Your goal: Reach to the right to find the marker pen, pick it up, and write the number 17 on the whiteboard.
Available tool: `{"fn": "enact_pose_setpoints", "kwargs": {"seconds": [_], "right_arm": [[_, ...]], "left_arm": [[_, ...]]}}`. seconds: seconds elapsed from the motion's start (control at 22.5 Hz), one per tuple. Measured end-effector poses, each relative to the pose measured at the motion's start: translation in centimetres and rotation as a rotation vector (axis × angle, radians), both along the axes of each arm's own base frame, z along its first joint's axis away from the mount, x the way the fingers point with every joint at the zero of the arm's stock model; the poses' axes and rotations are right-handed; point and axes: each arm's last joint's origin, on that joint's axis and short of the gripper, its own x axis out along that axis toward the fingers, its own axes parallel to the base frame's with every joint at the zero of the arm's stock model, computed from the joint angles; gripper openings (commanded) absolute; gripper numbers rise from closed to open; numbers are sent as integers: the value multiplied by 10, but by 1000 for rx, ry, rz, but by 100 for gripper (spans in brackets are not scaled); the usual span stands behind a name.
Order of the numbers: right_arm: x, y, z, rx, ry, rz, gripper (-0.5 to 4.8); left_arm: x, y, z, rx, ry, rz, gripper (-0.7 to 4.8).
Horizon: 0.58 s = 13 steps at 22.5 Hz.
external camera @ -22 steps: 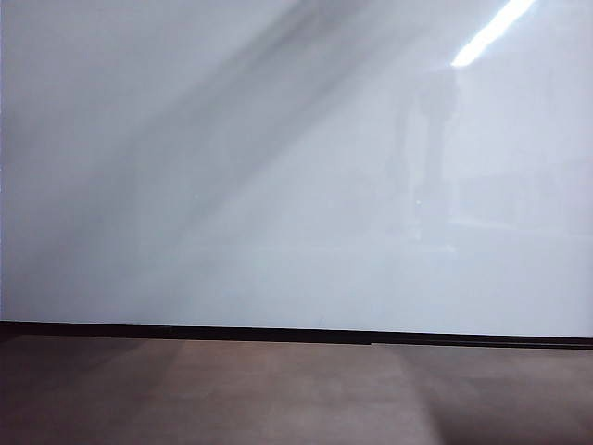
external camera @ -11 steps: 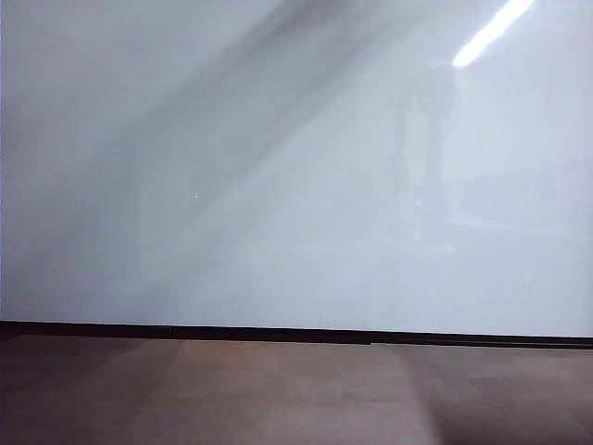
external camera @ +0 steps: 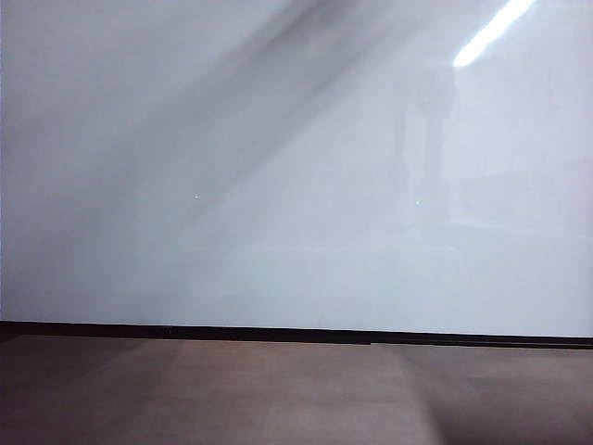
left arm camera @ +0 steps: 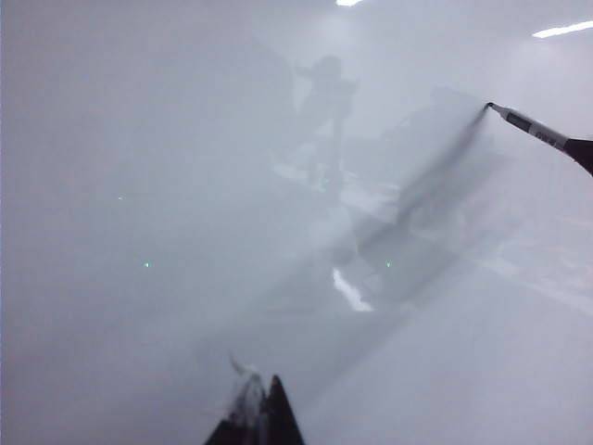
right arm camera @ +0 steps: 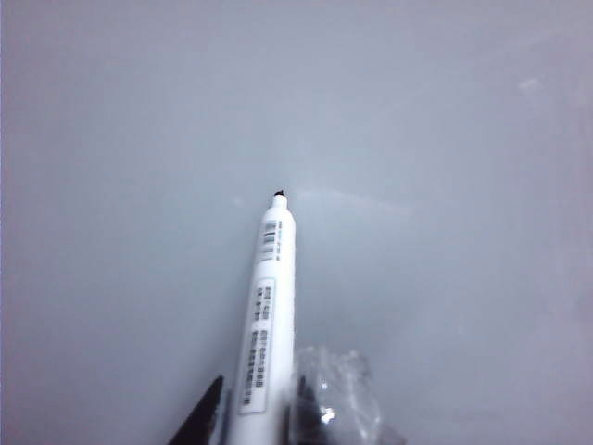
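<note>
- Right now the right claw (right arm camera: pixel 252 408) is clamped on the white marker pen (right arm camera: pixel 267 306), its black tip at the whiteboard (external camera: pixel 278 185), touching or a hair off.
- Left claw (left arm camera: pixel 259 422) faces the whiteboard too; only dark fingertips show, close together; I cannot tell its grip.
- Below the whiteboard runs the brown tabletop (external camera: pixel 278 399).

Hazy, soft focus; ceiling-light glare on whiteboard (external camera: pixel 278 185).
</note>
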Motion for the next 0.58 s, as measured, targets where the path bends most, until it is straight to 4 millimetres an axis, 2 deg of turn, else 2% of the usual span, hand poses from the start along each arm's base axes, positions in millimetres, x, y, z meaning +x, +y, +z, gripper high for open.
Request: {"fn": "enact_pose_setpoints", "kwargs": {"seconds": [0.4,0.58], "right_arm": [[3,1,-4,-9,19,-1,-5],[5,2,-11,-38,81,-9,-6]], "left_arm": [[0,0,0,0,-1,0,-5],[0,0,0,0,0,0,-5]]}}
